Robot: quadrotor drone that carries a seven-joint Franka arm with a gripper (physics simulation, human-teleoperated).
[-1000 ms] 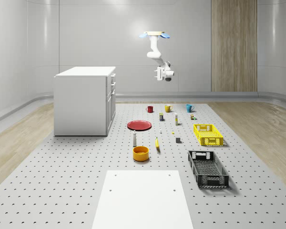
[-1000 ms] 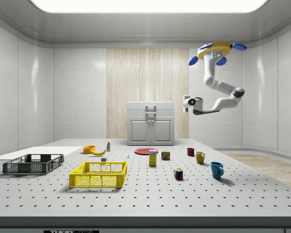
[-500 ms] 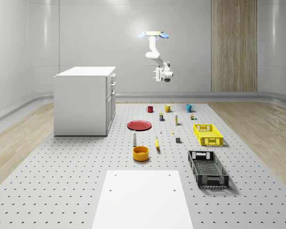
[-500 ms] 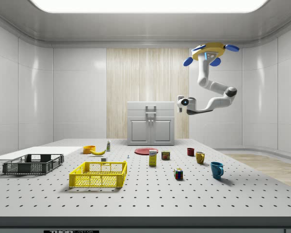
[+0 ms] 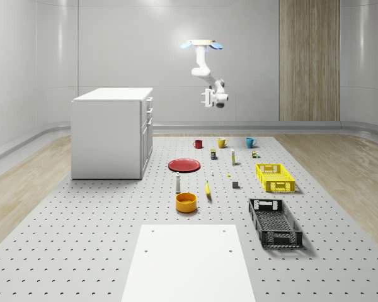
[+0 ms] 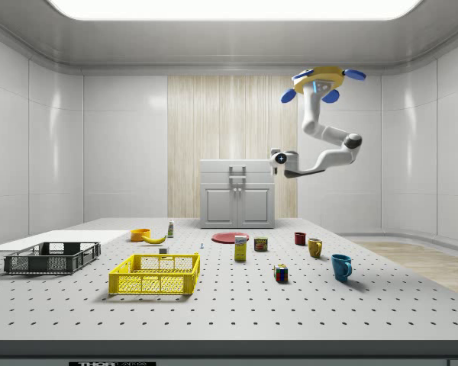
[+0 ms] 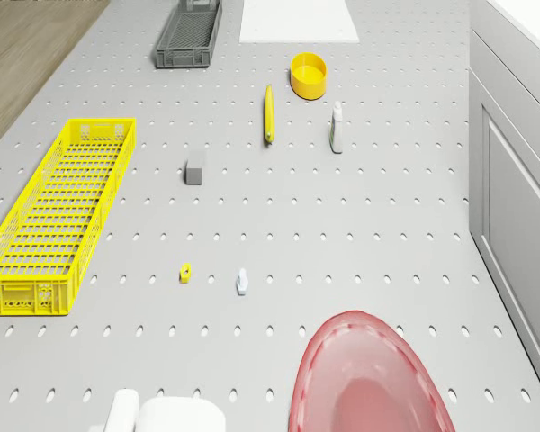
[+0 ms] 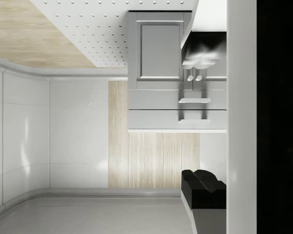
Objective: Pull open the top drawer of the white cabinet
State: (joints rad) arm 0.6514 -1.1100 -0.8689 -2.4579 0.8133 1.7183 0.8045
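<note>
The drone [image 5: 201, 44] hovered high in the upper middle of the whole-scene view, in the air over the far part of the pegboard surface [image 5: 82, 226]. Its arm hung down and bent toward the whole-scene view's right. The claw [image 5: 208, 99] hung in mid-air with nothing in its hold, but how far open it was could not be told.

The white cabinet [image 5: 107, 138] stood on the surface at the whole-scene view's left, with its front turned to the right. The top drawer [image 5: 148, 103] sat closed, flush with the drawer under it. The claw was about level with that drawer and well apart from it, with open air between them.

In the side view the drone [image 6: 320, 78] was at the upper right. There the claw [image 6: 278, 158] showed just right of the cabinet's upper corner, beside the top drawer [image 6: 237, 167]. The wrist view looked at the cabinet front, with the top drawer [image 8: 156, 120] and its handle [image 8: 194, 120].

On the surface below lay a red plate [image 5: 184, 165], an orange bowl [image 5: 186, 202], a yellow crate [image 5: 275, 177] and a black crate [image 5: 274, 221].
</note>
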